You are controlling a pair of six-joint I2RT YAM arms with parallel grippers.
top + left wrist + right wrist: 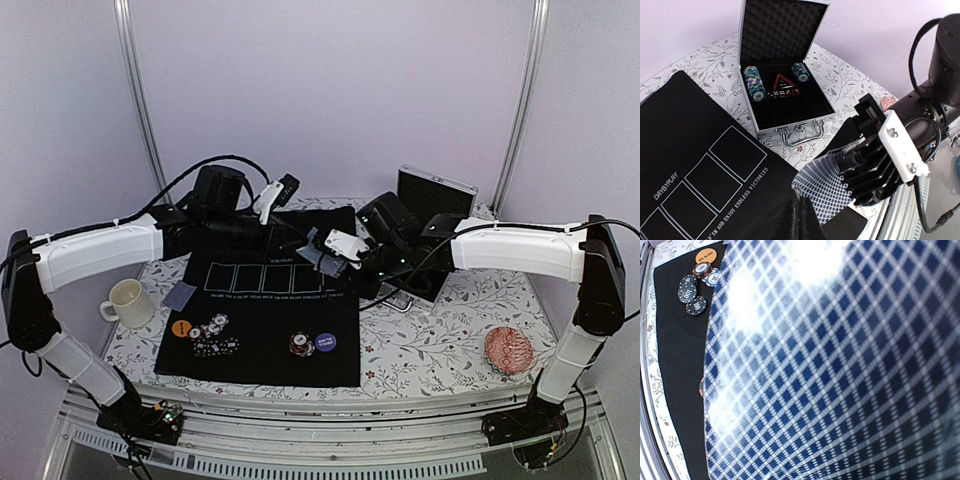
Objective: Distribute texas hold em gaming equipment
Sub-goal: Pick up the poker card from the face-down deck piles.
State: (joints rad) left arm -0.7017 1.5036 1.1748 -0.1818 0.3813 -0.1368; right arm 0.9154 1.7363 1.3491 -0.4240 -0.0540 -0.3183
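Note:
My right gripper (332, 256) is shut on a fanned bunch of blue-grey-backed playing cards (822, 187) above the far right part of the black mat (260, 320). The card back (840, 365) fills the right wrist view and hides the fingers. My left gripper (799, 200) has its jaws together at the near corner of the fan; it seems pinched on a card. One card (180, 295) lies at the mat's left edge. An orange button (181, 327) and chips (214, 335) lie front left. More chips (301, 344) and a purple button (325, 341) lie front centre.
An open silver case (790, 125) holding chip stacks (754, 82) stands beyond the mat at the back right. A cream mug (128, 302) stands left of the mat. A red patterned disc (509, 350) lies at the front right.

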